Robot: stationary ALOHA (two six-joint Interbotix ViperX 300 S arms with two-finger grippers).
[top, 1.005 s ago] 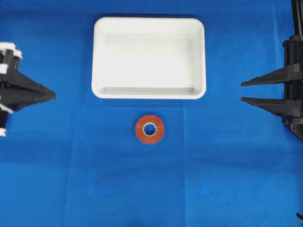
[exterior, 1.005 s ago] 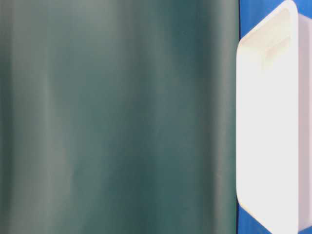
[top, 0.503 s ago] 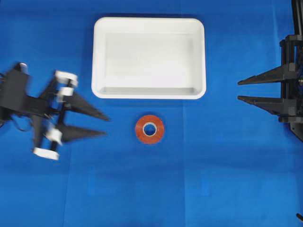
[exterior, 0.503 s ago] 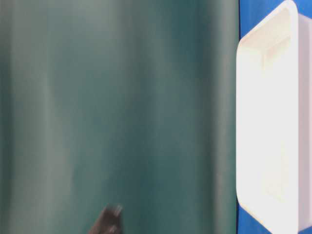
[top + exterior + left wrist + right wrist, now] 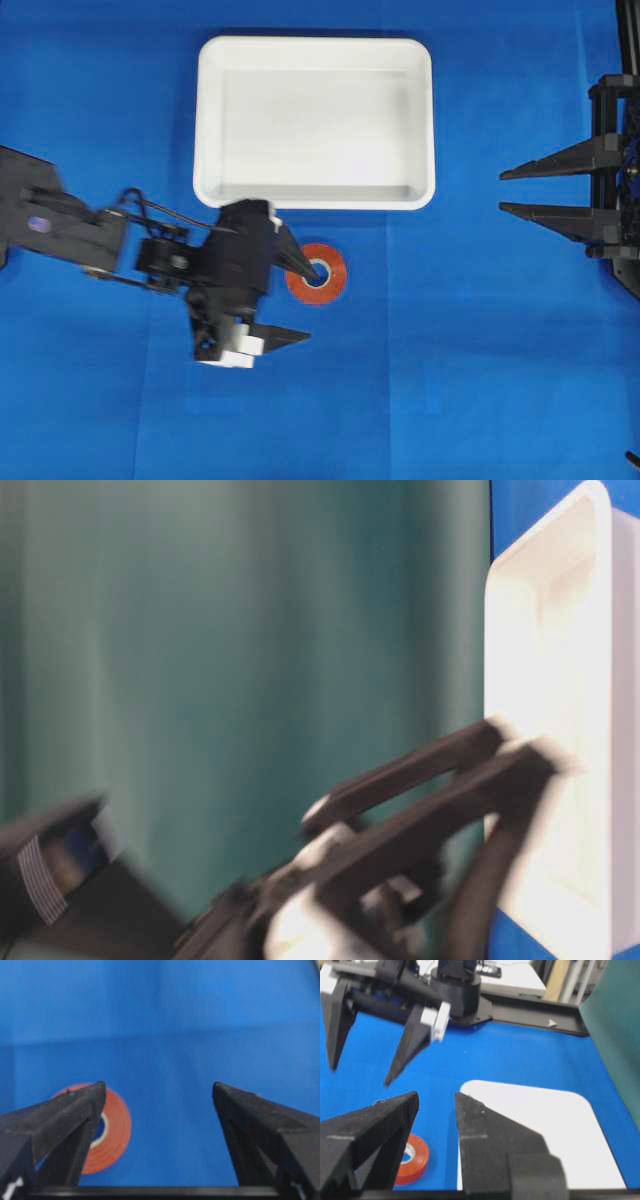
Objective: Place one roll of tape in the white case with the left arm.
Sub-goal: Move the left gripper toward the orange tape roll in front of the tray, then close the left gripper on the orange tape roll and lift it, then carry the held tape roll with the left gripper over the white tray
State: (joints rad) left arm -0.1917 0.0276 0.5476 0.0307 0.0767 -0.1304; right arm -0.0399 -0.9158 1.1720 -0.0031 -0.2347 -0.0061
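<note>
Blue table cover (image 5: 480, 380) fills the overhead view; a green curtain (image 5: 200, 630) takes up most of the table-level view.

White case (image 5: 315, 195) sits flat at top centre, rim up, nothing visible inside it. In the right wrist view its near corner (image 5: 580, 1105) shows past the right claw's prongs.

Left arm (image 5: 60, 215) reaches in from the left edge and angles toward centre. It is blurred in the table-level view, so no detail there.

Left gripper (image 5: 294, 300) is below the case's lower left corner, jaws spread wide, holding nothing. Its upper prong tip overlaps the tape's hole from above; the lower prong is off the ring, below and to its left, over bare cover. Can't tell from overhead whether the upper tip touches the tape. In the left wrist view the left-hand prong covers part of the ring and the right-hand prong is well clear of it.

Right gripper (image 5: 505, 192) is at the right edge, prongs pointing toward centre, with a visible gap between them, empty, well apart from the tape and the case.

Roll of tape (image 5: 328, 282) lies flat on the cover just below the case's bottom rim, outside it, not touching it. It also shows in the left wrist view (image 5: 117, 1127) and the right wrist view (image 5: 412, 1157).
</note>
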